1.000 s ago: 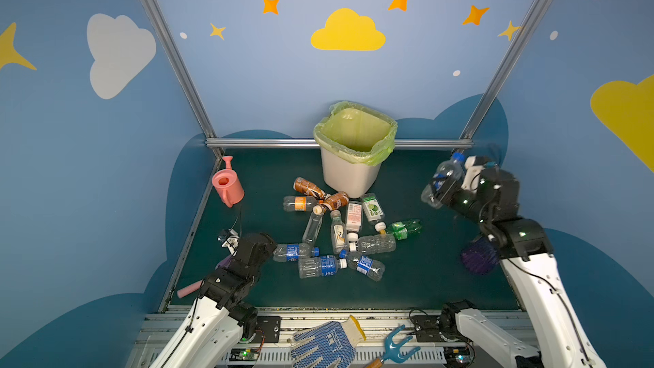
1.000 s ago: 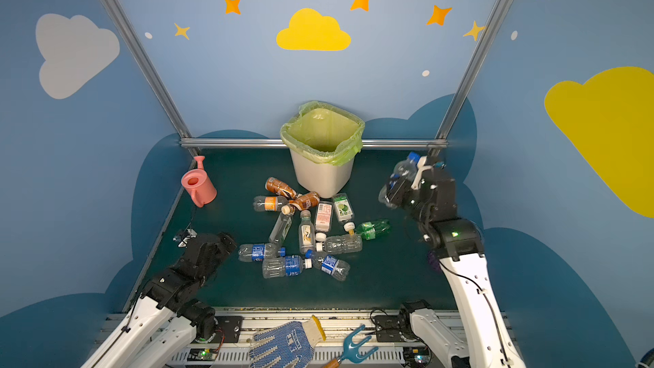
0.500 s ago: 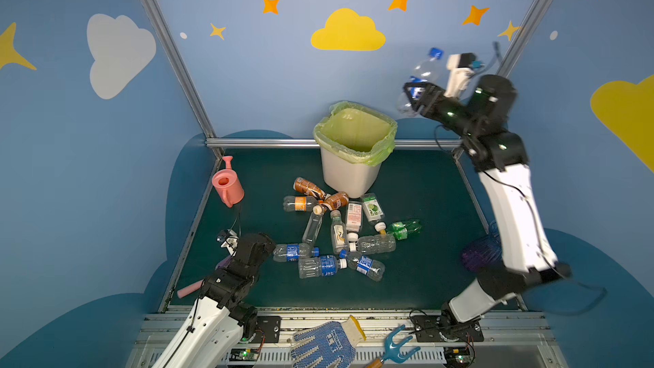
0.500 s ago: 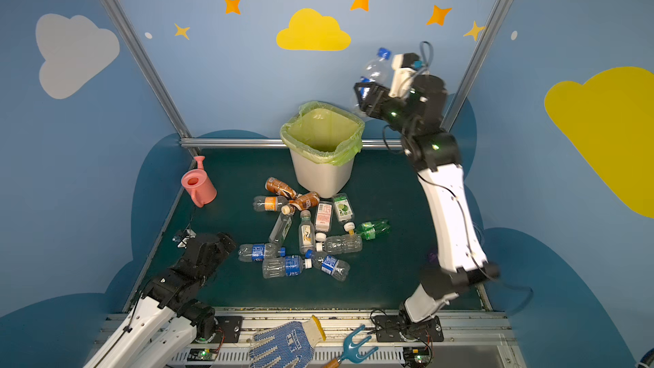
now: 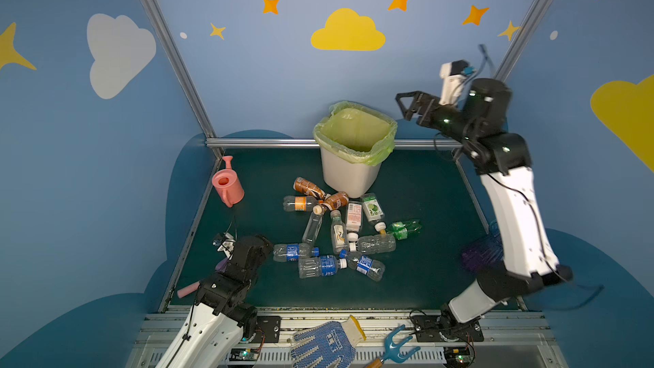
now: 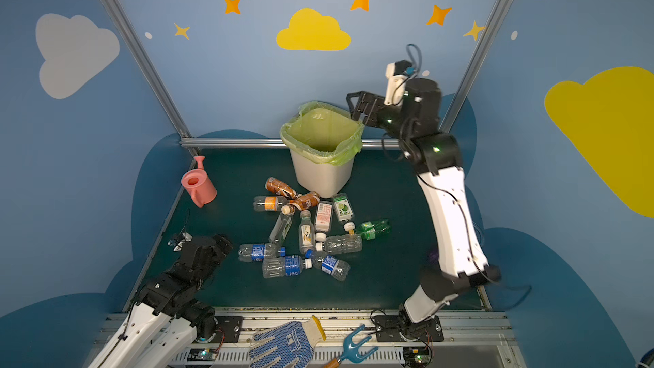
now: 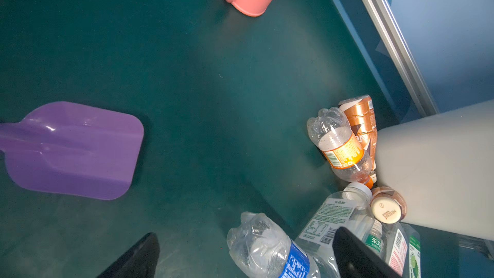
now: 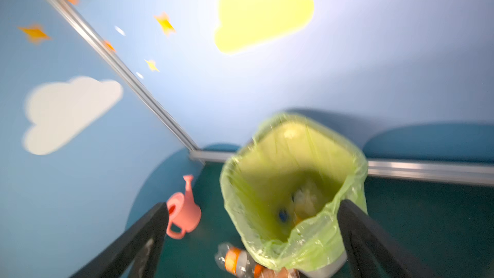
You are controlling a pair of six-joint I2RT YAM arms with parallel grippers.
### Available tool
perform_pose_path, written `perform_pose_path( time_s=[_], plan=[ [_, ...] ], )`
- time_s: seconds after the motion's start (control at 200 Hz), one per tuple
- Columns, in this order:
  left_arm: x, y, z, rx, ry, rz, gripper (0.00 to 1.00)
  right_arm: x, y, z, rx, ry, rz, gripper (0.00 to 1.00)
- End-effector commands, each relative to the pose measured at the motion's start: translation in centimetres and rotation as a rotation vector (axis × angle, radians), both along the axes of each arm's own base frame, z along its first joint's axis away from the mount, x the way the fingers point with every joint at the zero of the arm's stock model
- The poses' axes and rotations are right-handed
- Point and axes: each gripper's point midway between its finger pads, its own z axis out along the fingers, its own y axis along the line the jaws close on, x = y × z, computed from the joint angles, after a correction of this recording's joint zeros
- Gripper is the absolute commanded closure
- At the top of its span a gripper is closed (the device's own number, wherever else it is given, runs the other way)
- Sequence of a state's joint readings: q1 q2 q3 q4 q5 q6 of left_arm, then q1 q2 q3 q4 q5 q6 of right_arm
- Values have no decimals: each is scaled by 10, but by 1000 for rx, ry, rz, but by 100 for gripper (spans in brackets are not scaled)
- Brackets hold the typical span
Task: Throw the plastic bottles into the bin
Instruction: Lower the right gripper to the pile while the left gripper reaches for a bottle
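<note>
Where the right end effector [image 5: 402,106] hangs: high beside the rim of the bin [image 5: 348,178], jaws spread wide, holding nothing.
Left end effector [image 7: 246,236]: low over the table [image 5: 424,270], jaws wide apart, empty, near a blue-labelled bottle [image 7: 267,250].
Plastic bottles [image 5: 338,233]: lying scattered on the table in front of the bin.
Inside the bin: too blurred to tell the contents.
</note>
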State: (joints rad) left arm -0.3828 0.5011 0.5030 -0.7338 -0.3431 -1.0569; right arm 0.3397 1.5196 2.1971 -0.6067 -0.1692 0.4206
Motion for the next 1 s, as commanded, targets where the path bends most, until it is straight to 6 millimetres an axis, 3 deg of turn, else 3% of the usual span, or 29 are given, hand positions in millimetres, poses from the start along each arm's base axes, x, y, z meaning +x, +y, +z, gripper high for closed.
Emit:
perform_pose_path(
  time_s=[0.0,0.125,0.205,0.456,0.611,0.766,0.991],
  plan=[
    [-3,-8,4,-55,21,-8,0,6,-17,-17,-24,4,-66,2],
    [-6,-20,-1,-121,48,-24,0,3,-43,-57,-10,92,-123,2],
    [-6,-27,-2,-155,55,-33,0,2,-61,-96,3,174,-165,2],
    [-1,-55,-13,-244,75,-65,0,-25,-96,-249,-12,485,-265,2],
    [4,-75,-25,-247,112,-94,0,-49,-109,-316,-7,615,-314,2],
    [5,-93,-37,-258,167,-109,1,-68,-123,-355,0,703,-360,2],
    [10,-94,-46,-230,185,-69,3,-78,-135,-368,28,729,-395,2]
  ],
)
